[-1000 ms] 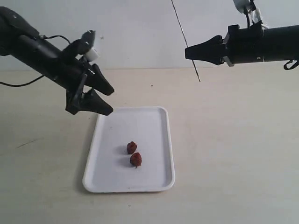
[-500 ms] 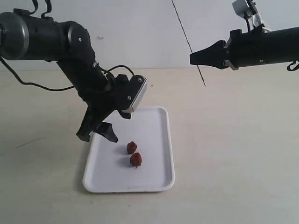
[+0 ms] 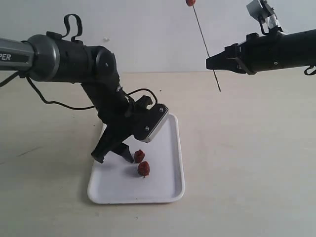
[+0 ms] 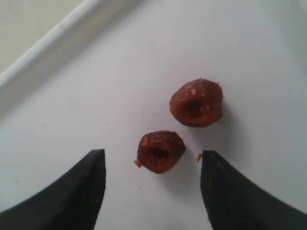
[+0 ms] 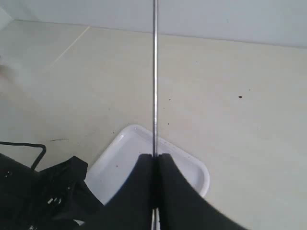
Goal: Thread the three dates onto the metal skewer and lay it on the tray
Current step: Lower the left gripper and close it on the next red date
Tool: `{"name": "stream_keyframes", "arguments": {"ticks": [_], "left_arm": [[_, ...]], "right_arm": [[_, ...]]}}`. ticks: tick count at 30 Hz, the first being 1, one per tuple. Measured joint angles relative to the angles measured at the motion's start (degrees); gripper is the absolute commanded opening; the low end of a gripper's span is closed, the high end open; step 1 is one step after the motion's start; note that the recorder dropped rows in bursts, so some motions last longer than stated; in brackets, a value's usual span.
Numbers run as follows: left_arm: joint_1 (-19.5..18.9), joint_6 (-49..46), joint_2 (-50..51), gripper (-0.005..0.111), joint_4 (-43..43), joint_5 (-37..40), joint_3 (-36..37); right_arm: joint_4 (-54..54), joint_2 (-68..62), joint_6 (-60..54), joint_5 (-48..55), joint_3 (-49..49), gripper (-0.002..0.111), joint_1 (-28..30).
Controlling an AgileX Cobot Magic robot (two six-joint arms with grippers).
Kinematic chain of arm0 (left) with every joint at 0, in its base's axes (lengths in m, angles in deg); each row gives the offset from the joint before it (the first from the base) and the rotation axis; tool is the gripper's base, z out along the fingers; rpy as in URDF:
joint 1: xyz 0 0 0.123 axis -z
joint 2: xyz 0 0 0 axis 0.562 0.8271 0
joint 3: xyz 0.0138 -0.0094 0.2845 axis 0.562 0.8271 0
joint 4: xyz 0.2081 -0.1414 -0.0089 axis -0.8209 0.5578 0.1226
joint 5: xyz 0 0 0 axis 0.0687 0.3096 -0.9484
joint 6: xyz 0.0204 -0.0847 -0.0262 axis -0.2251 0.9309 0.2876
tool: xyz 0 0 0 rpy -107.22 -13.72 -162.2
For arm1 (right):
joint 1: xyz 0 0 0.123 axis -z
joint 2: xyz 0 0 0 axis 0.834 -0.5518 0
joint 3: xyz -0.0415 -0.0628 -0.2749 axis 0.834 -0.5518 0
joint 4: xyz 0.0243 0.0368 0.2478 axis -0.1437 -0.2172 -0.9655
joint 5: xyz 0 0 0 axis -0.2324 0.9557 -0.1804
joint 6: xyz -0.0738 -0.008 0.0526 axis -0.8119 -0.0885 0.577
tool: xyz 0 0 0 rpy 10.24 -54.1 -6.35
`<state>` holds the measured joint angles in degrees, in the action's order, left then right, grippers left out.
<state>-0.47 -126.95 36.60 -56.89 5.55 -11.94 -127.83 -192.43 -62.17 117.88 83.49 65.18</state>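
Two dark red dates (image 3: 139, 156) (image 3: 143, 169) lie on the white tray (image 3: 163, 190). My left gripper (image 3: 113, 158) is open and low over the tray, right beside them. In the left wrist view the nearer date (image 4: 160, 151) lies just ahead of the gap between the fingers (image 4: 76, 191), and the other date (image 4: 196, 102) is beyond it. My right gripper (image 3: 210, 63) is shut on the thin metal skewer (image 3: 205, 47), held steeply in the air. A third date (image 3: 190, 2) sits on the skewer's upper end. The right wrist view shows the skewer (image 5: 155, 72) pinched in the right gripper (image 5: 155, 155).
The tray stands on a pale tabletop (image 3: 247, 158) before a white wall. The left arm's body and cable (image 3: 143, 91) lean over the tray's far left corner. The right wrist view shows the tray's corner (image 5: 192, 167) below, with the left arm (image 5: 43, 191) beside it.
My left arm has swung down and rightwards onto the tray, its open gripper now at the two dates. The right gripper and skewer drifted slightly right and down, bringing the skewered date into view.
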Motion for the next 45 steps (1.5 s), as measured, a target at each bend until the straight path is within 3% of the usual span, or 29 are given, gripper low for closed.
{"name": "stream_keyframes", "arguments": {"ticks": [8, 45], "left_arm": [[0.8, -0.13, 0.61, 0.058, -4.55, -0.46, 0.0], [2.17, -0.13, 0.84, 0.058, -4.62, -5.04, 1.64]], "right_arm": [[0.0, 0.0, 0.0, 0.0, 0.0, 0.0, 0.0], [0.24, 0.0, 0.0, -0.27, 0.0, 0.0, 0.0]]}}
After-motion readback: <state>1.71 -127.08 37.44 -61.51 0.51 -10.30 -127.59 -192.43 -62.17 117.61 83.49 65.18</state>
